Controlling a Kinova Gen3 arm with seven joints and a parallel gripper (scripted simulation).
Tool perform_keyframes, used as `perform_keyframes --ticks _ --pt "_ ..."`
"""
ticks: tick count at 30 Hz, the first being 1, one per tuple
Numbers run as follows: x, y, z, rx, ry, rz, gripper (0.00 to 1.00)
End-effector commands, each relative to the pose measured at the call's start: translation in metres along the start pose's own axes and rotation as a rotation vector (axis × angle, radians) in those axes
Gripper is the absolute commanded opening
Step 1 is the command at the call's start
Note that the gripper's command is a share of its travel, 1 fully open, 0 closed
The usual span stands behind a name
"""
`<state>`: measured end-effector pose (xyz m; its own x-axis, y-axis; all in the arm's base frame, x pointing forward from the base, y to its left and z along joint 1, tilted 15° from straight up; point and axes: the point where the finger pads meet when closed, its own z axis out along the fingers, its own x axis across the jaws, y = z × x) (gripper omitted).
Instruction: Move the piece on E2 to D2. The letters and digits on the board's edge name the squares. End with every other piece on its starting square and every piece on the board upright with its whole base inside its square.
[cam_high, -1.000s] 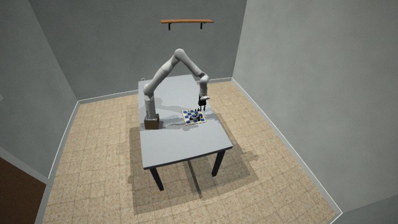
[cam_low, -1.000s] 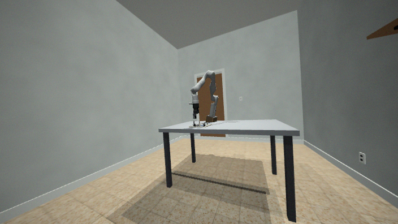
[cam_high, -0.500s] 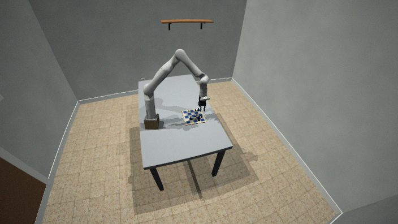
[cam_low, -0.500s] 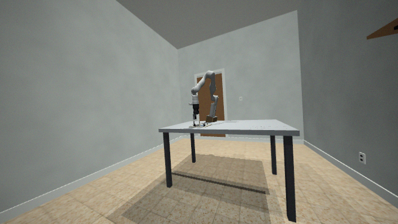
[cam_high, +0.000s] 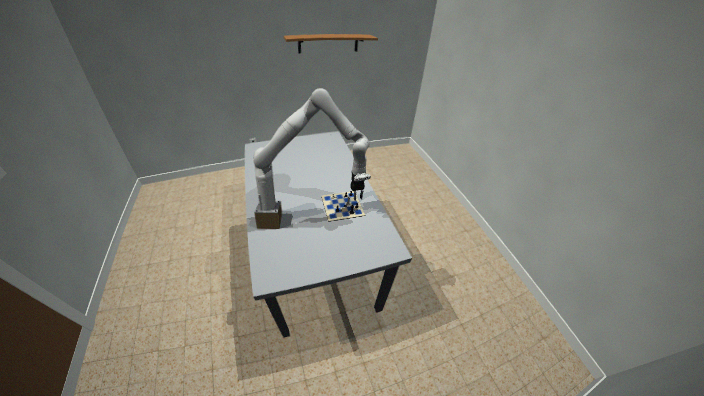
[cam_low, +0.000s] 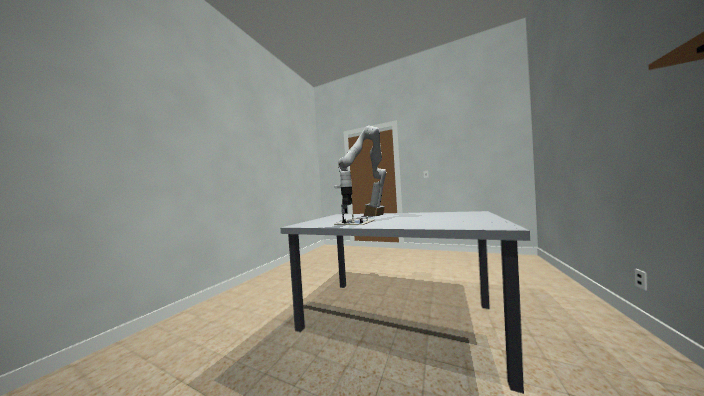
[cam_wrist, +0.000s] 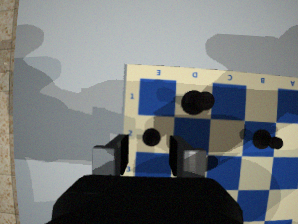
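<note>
A small blue and cream chessboard (cam_high: 340, 218) (cam_low: 364, 222) (cam_wrist: 128, 112) lies on the grey table. In the wrist view a small dark piece (cam_wrist: 152, 137) stands on a cream square in the board's leftmost column, second row. My gripper (cam_wrist: 149, 149) (cam_high: 356, 192) (cam_low: 344, 206) is open and hangs low over that corner, one finger on each side of this piece. I see no contact with it. A larger dark piece (cam_wrist: 197, 102) stands one row farther and one column to the right. Another dark piece (cam_wrist: 264, 139) stands further right.
The board sits near the table's right edge (cam_high: 385, 200). The arm's base (cam_high: 268, 218) stands on a brown block to the board's left. Several dark pieces stand close together on the board (cam_high: 350, 209).
</note>
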<state>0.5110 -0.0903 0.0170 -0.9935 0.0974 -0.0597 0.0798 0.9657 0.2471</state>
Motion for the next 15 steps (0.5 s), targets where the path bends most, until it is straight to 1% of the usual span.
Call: perform_keyframes --ticks 1,15 --pt "0.002 -0.001 0.005 0.0 0.004 0.002 0.68" --pt "0.002 -0.001 0.021 0.0 0.004 0.002 0.68"
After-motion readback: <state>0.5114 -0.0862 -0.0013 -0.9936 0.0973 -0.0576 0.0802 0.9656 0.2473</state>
